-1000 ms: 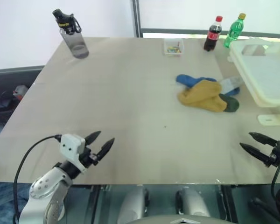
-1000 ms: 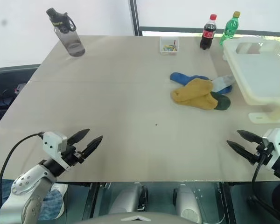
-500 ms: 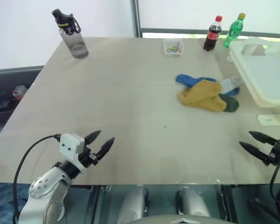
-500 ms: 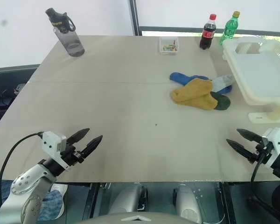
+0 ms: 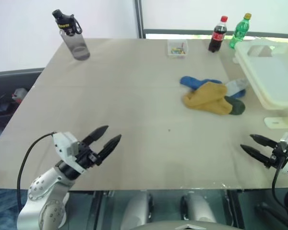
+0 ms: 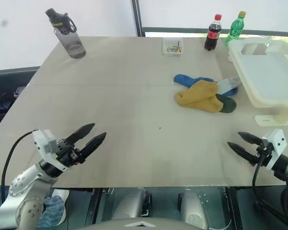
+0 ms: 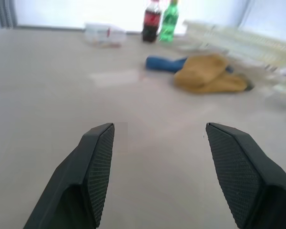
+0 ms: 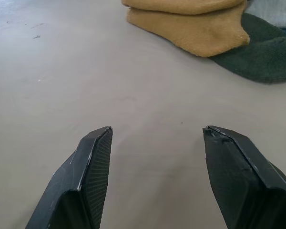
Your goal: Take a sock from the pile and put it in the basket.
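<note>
The mustard-yellow sock (image 5: pixel 207 97) lies on top of the pile (image 5: pixel 212 95) on the right half of the counter (image 5: pixel 134 96), overlapping a bright blue sock (image 5: pixel 194 82) behind it and a dark green sock (image 5: pixel 236 106) at its right end, with a pale grey sock (image 5: pixel 235 86) at the back. The white basket (image 5: pixel 273 72) sits just right of the pile at the counter's right edge. The left gripper (image 5: pixel 107 137) hovers over the near left part of the counter, fingers spread and empty, pointing toward the pile. The right gripper (image 5: pixel 252 144) hangs near the front right edge, well apart from the pile, fingers spread with nothing between them
</note>
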Controlling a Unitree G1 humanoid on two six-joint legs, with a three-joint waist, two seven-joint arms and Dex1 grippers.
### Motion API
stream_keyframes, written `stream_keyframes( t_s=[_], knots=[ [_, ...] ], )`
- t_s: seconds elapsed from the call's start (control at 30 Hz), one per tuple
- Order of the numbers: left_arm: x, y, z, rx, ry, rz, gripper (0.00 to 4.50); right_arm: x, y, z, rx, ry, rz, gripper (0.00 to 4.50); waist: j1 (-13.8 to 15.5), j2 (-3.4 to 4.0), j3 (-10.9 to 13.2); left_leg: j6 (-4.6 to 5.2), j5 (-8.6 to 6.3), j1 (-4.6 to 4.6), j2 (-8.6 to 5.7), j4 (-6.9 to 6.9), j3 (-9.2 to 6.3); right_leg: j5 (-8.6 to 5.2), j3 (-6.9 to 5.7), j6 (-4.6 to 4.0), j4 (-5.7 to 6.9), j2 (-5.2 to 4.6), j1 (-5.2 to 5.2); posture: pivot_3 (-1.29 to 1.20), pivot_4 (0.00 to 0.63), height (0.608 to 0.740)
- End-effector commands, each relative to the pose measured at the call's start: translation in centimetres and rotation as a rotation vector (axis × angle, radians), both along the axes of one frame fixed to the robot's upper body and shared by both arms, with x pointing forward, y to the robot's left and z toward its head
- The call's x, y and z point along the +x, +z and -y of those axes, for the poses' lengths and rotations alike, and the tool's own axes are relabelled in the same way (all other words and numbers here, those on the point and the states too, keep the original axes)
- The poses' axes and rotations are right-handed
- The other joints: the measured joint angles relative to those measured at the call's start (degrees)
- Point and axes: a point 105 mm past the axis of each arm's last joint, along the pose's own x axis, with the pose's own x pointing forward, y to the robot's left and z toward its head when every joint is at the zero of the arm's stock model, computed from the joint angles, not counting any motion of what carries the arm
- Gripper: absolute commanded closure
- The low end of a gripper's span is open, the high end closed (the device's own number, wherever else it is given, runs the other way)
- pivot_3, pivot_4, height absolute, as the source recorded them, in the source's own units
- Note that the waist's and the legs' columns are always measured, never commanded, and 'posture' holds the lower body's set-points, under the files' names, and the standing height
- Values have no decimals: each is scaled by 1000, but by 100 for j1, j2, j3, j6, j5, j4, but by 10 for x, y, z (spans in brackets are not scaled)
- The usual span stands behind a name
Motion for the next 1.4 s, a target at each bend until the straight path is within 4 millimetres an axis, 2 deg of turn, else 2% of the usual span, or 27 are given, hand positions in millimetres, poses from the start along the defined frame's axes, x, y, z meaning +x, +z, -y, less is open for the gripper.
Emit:
stream_keyframes(
  t_s=[0.03, 0.17, 0.27, 0.4, 0.57, 0.6, 0.63, 0.73, 1.0, 1.07, 1.13, 1.2, 1.23, 1.3, 1.4],
  knots=[
    [-11, 9, 6, 11, -86, 37, 1202, 18, 12, -5, -72, -32, 47, 1403, -12, 1, 0, 0, 0, 1, 0, 0, 1, 0, 0, 0, 0, 0, 0, 0, 150, 740],
    [-13, 8, 7, 13, -119, 27, 1202, 61, 42, -25, -42, -116, 150, 1403, -93, 0, 0, -1, 1, 17, 1, 1, 12, 0, 1, 0, 6, 11, 2, 0, 150, 740],
    [-13, 9, 8, 12, -129, 28, 1202, 89, 46, -35, -82, -179, 136, 1403, -112, 1, 0, -1, 1, 20, 3, 0, 11, 0, 3, -1, 10, 18, 2, 0, 150, 740],
    [-16, 7, 9, 18, -132, 22, 1202, 123, 51, -46, -16, -280, 102, 1403, -112, -1, -1, -2, 2, 8, 2, -1, 8, 0, 1, -1, 6, 18, -2, 0, 150, 740],
    [-18, 5, 10, 23, -127, 19, 1202, 144, 49, -55, 39, -329, 52, 1403, -90, -1, 0, -21, 13, -25, 0, -1, 3, 0, -6, 0, -4, 13, -24, 0, 150, 740],
    [-18, 6, 10, 22, -120, 22, 1202, 148, 53, -61, 38, -307, 77, 1403, -89, -1, 0, -23, 14, -33, -3, -1, 5, 0, -5, 0, -3, 10, -33, 0, 150, 740],
    [-19, 7, 10, 22, -115, 24, 1202, 149, 56, -66, 37, -288, 97, 1403, -97, -1, 0, -24, 14, -39, -6, -1, 5, 0, -5, 0, -3, 7, -38, 0, 150, 740],
    [-22, 7, 10, 22, -106, 21, 1202, 141, 65, -99, -5, -101, 161, 1403, -126, 0, 0, -17, 10, -38, -4, -1, 8, 1, -4, 1, -1, 8, -41, 0, 150, 740],
    [-23, 4, 12, 19, -101, 12, 1202, 124, 55, -148, -59, 92, 169, 1403, -131, 0, 0, -3, 2, -36, 3, -2, 4, 1, -8, 1, 8, 12, -45, 0, 150, 740],
    [-24, 4, 12, 19, -101, 11, 1202, 123, 50, -152, -110, 105, 170, 1403, -124, 0, 0, -3, 2, -36, 2, -1, 4, 1, -9, 1, 9, 11, -45, 0, 150, 740],
    [-25, 4, 13, 18, -98, 11, 1202, 133, 49, -139, -170, 21, 194, 1403, -121, 0, 0, -4, 2, -36, 1, -1, 4, 1, -9, 1, 8, 10, -45, 0, 150, 740],
    [-26, 3, 13, 17, -94, 10, 1202, 145, 60, -123, -148, -95, 224, 1403, -124, 0, 0, -15, 9, -36, -2, -1, 5, 1, -9, 1, 8, 8, -45, 0, 150, 740],
    [-27, 3, 12, 16, -92, 9, 1202, 145, 65, -123, -119, -90, 224, 1403, -123, 0, 0, -18, 11, -36, -3, -1, 7, 1, -7, 1, 7, 8, -45, 0, 150, 740],
    [-28, 2, 13, 14, -90, 6, 1202, 141, 71, -132, -76, -35, 223, 1403, -125, 0, 0, -20, 12, -37, -3, -1, 7, 1, -7, 1, 6, 8, -45, 0, 150, 740],
    [-28, 1, 14, 15, -90, 5, 1202, 135, 68, -150, -68, 36, 208, 1403, -137, 0, 0, -15, 9, -37, 3, -3, 6, 0, -7, 0, 4, 15, -45, 0, 150, 740]
  ],
)
